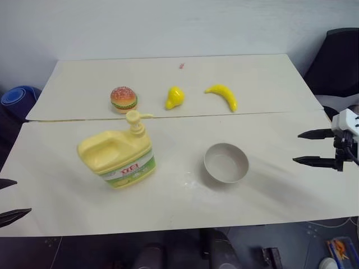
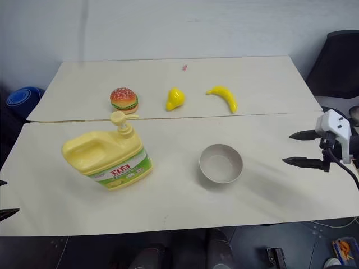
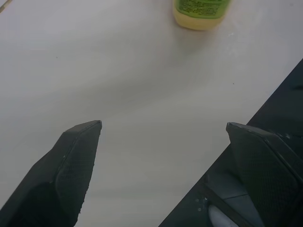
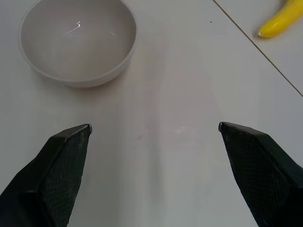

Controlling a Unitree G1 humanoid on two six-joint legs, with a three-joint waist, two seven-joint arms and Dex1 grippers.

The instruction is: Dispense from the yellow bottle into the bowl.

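The yellow bottle (image 1: 116, 157), a squat jug with a pump top and a green-white label, stands upright on the near table, left of centre. The light-grey bowl (image 1: 225, 163) sits to its right, empty. My right gripper (image 1: 300, 148) hovers open at the table's right edge, well to the right of the bowl, pointing at it; the bowl (image 4: 78, 41) lies ahead of its fingers. At the far left edge my left gripper (image 1: 8, 197) is open, apart from the bottle, whose base (image 3: 201, 12) shows ahead of it.
On the far table lie a toy burger (image 1: 124, 99), a yellow pear (image 1: 174, 97) and a banana (image 1: 222, 95). A seam (image 1: 179, 117) divides the two tables. A black chair (image 1: 339, 67) stands at the right, a blue object (image 1: 17, 98) at the left.
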